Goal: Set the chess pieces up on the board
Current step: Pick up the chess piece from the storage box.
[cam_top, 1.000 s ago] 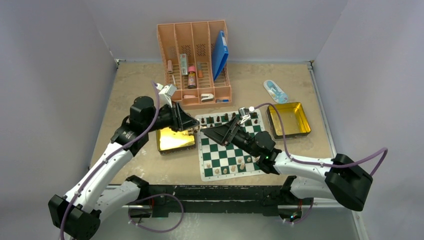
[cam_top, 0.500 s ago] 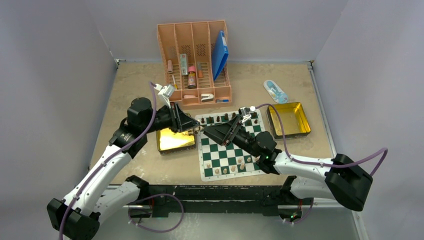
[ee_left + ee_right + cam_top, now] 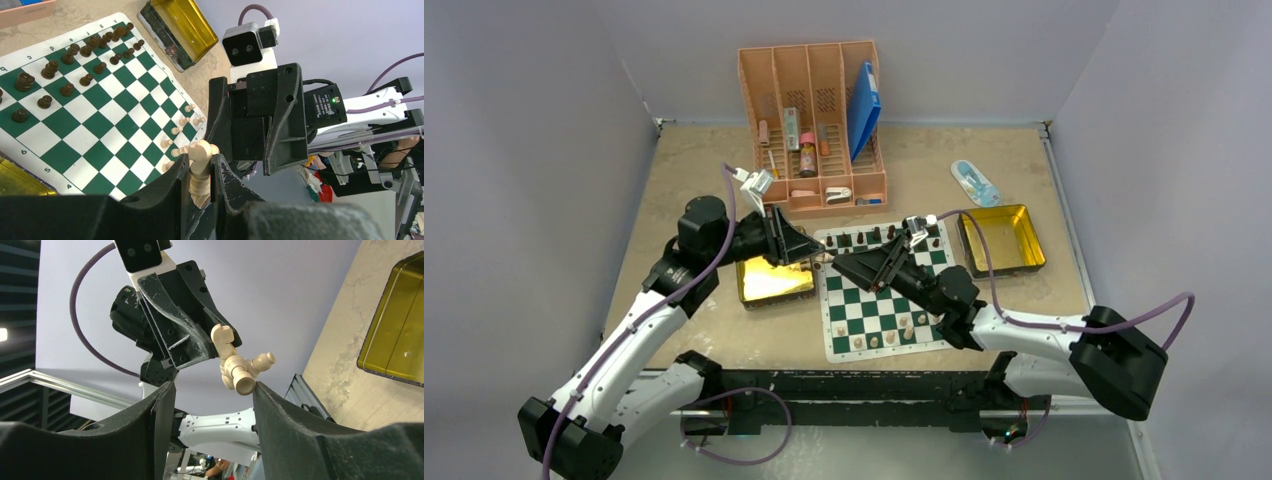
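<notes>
Chessman (image 3: 231,365), pale tan, clamped in the left gripper (image 3: 200,169) above the board's (image 3: 864,300) left edge; right gripper (image 3: 214,386) faces it, jaws apart.

Table (image 3: 704,160) w/ board (image 3: 864,312), 2 tins (image 3: 1004,240), organiser (image 3: 814,130)

- The left gripper (image 3: 814,257) sits slightly higher than before.
- The right gripper (image 3: 212,386) narrows beside the pale chess piece (image 3: 231,362).
</notes>
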Controlling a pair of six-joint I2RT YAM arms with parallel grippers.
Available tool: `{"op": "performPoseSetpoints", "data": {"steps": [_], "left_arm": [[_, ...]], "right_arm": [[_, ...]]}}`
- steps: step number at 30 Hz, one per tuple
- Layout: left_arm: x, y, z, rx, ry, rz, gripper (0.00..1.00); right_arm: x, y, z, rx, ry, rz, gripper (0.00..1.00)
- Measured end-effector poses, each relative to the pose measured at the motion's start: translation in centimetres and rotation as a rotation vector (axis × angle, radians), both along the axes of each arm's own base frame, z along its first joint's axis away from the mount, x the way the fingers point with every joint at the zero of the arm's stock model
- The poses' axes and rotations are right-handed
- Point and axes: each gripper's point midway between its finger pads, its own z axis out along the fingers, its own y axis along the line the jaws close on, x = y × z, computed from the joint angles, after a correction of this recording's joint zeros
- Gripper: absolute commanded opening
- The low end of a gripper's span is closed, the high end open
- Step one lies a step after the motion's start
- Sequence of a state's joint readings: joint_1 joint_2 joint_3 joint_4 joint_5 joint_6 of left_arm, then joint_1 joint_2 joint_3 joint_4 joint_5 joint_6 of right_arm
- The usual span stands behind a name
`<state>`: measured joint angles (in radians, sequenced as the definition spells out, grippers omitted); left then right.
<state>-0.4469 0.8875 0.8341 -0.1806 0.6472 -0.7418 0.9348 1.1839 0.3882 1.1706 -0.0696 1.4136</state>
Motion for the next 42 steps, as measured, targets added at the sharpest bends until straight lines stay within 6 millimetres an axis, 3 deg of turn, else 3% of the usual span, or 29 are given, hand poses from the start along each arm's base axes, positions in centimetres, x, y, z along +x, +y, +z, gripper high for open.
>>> {"op": "performPoseSetpoints", "data": {"steps": [7, 17, 25, 36, 42], "left_arm": [[-0.1, 0.0, -0.5, 0.004, 0.009, -0.005, 0.02], [-0.2, 0.0, -0.5, 0.008, 0.002, -0.01, 0.02], [-0.2, 0.1, -0.8, 0.021, -0.003, -0.013, 0.02], [-0.1, 0.2, -1.4, 0.045, -0.002, -0.011, 0.01], [0.3, 0.3, -1.8, 0.06, -0.006, 0.001, 0.01]], "right_arm": [[0.3, 0.1, -0.7, 0.0, 0.007, -0.002, 0.55], [0.7, -0.3, -1.5, -0.005, 0.015, -0.018, 0.37], [1.1, -0.2, -2.0, -0.013, 0.019, -0.024, 0.35], [1.4, -0.2, -2.1, -0.022, 0.004, -0.033, 0.13], [1.5, 0.1, -2.5, -0.043, -0.003, -0.03, 0.11]]}}
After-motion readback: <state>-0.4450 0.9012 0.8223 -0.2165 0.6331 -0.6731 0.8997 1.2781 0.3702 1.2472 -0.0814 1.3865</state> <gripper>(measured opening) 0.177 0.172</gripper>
